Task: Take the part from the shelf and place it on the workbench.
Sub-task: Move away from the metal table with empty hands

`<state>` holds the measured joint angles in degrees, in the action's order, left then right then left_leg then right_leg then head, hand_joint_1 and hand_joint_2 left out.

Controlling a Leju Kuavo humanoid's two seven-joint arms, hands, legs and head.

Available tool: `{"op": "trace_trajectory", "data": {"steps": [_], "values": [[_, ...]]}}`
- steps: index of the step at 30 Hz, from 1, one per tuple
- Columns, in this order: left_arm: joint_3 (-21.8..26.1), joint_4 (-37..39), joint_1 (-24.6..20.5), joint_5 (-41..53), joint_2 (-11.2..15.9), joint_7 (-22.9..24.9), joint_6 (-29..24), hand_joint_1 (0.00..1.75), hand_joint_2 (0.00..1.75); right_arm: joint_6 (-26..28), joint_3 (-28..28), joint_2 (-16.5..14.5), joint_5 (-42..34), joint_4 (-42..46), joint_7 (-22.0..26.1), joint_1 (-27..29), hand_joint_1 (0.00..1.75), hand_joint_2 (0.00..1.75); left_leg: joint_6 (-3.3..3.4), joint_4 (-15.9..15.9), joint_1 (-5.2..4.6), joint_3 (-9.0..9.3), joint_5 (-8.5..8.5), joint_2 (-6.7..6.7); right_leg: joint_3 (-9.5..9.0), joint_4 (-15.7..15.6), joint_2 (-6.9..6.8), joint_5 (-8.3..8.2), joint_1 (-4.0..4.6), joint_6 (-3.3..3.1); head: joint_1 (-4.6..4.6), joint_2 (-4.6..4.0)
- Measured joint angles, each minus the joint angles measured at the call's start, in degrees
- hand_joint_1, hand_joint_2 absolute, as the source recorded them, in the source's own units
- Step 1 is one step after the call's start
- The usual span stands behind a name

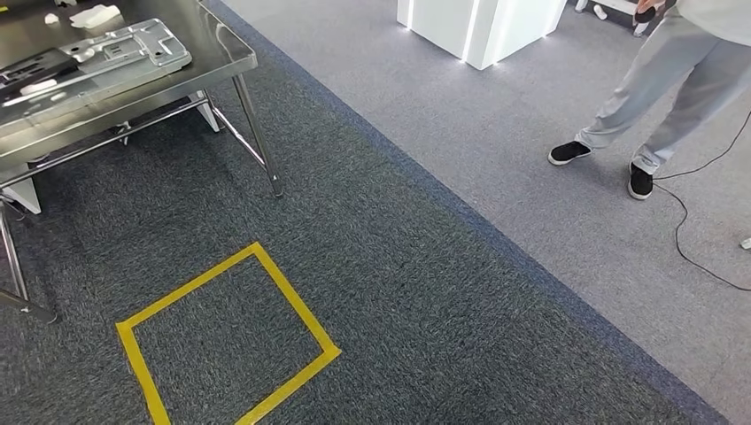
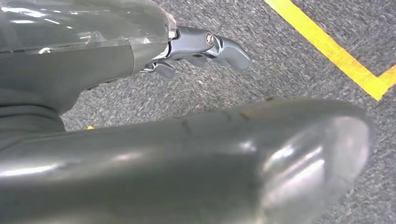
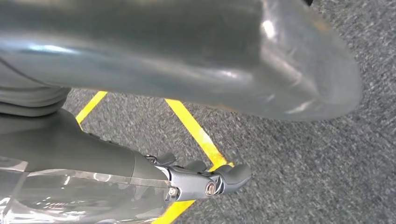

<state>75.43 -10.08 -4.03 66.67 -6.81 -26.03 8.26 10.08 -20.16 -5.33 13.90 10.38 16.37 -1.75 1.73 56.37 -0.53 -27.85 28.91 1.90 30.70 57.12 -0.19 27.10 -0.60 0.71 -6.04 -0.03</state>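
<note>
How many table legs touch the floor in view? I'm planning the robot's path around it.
2: one leg at the near corner, one at the picture's left edge; others may be hidden.

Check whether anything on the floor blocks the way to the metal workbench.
Nothing visible does. Bare dark carpet lies before the workbench, broken by a flat yellow tape square. The person and a black cable are off on the light carpet. Both hands, left hand and right hand, hold nothing.

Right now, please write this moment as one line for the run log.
left hand: empty, over carpet | right hand: empty, over carpet | part: on workbench | yellow square: on carpet | person: standing near
</note>
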Motion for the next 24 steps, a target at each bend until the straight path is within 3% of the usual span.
{"op": "trace_trajectory", "data": {"steps": [9, 12, 15, 17, 19, 20, 21, 22, 24], "values": [[-0.01, 0.0, -0.08, 0.1, -0.03, 0.16, -0.69, 0.0, 0.0, -2.19, -0.65, 0.01, -1.29, 0.0, 2.31, -0.03, 0.0, 0.0, -0.5, -0.04, 0.27, -0.13, -0.27, -0.08, 0.18, 0.07, -0.09, -0.12, 0.27, -0.6, -0.01, 0.01], [-0.01, 0.0, -0.11, 0.16, -0.03, 0.16, -0.78, 0.0, 0.0, -2.6, -1.19, 0.0, -1.72, 0.0, 2.46, -0.06, 0.0, 0.0, -0.45, 0.12, 0.22, -0.25, -0.27, -0.09, 0.18, 0.09, -0.13, -0.23, 0.23, -0.42, -0.01, -0.01], [-0.03, 0.0, -0.24, 0.42, -0.14, 0.17, -0.64, 0.0, 0.0, -2.62, -1.69, 0.13, -1.97, 0.01, 2.6, -0.1, 0.0, 0.0, -0.09, -0.83, 0.56, 0.03, -1.0, 0.01, 0.24, 0.22, -0.1, -0.19, 0.25, 0.14, -0.01, 0.0], [-0.04, 0.0, -0.4, 0.49, -0.3, 0.19, -0.6, 0.0, 0.0, -2.6, -1.93, 0.31, -2.14, 0.02, 2.67, -0.09, 0.0, 0.0, 0.29, -1.84, 0.99, 0.27, -1.78, 0.29, 1.79, 3.41, 0.05, 1.98, 0.26, 0.59, 0.0, 0.01], [-0.03, 0.0, -0.44, 0.43, -0.37, 0.27, -0.68, 0.0, 0.0, -2.6, -2.14, 0.37, -2.15, 0.02, 2.66, -0.03, 0.0, 0.0, 0.47, -1.93, 0.97, -0.01, -1.96, 0.64, 5.3, 10.54, 0.16, 5.67, -0.02, 1.08, 0.01, 0.01], [-0.03, 0.0, -0.42, 0.38, -0.37, 0.35, -0.76, 0.0, 0.0, -2.62, -2.21, 0.37, -2.12, 0.02, 2.63, 0.01, 0.0, 0.0, 0.46, -1.86, 0.97, -0.16, -1.94, 0.8, 6.89, 13.78, 0.16, 6.8, -0.23, 1.35, 0.01, 0.01], [-0.02, 0.0, -0.39, 0.33, -0.38, 0.44, -0.84, 0.0, 0.0, -2.65, -2.28, 0.37, -2.08, 0.02, 2.61, 0.06, 0.0, 0.0, 0.39, -1.75, 0.99, -0.25, -1.89, 0.96, 7.7, 15.44, 0.14, 6.9, -0.48, 1.6, 0.01, 0.01], [-0.02, 0.0, -0.37, 0.28, -0.39, 0.52, -0.89, 0.0, 0.0, -2.67, -2.34, 0.4, -2.03, 0.02, 2.58, 0.1, 0.0, 0.0, 0.25, -1.56, 1.06, -0.27, -1.77, 1.1, 7.41, 14.84, 0.07, 5.84, -0.73, 1.83, 0.01, 0.01], [-0.02, 0.0, -0.35, 0.23, -0.45, 0.62, -0.94, 0.0, 0.0, -2.74, -2.46, 0.49, -1.89, 0.02, 2.55, 0.08, 0.0, 0.0, -0.37, -0.88, 1.27, -0.24, -1.28, 1.41, 4.12, 8.04, -0.88, 2.02, -1.17, 2.17, 0.01, 0.01]]}}
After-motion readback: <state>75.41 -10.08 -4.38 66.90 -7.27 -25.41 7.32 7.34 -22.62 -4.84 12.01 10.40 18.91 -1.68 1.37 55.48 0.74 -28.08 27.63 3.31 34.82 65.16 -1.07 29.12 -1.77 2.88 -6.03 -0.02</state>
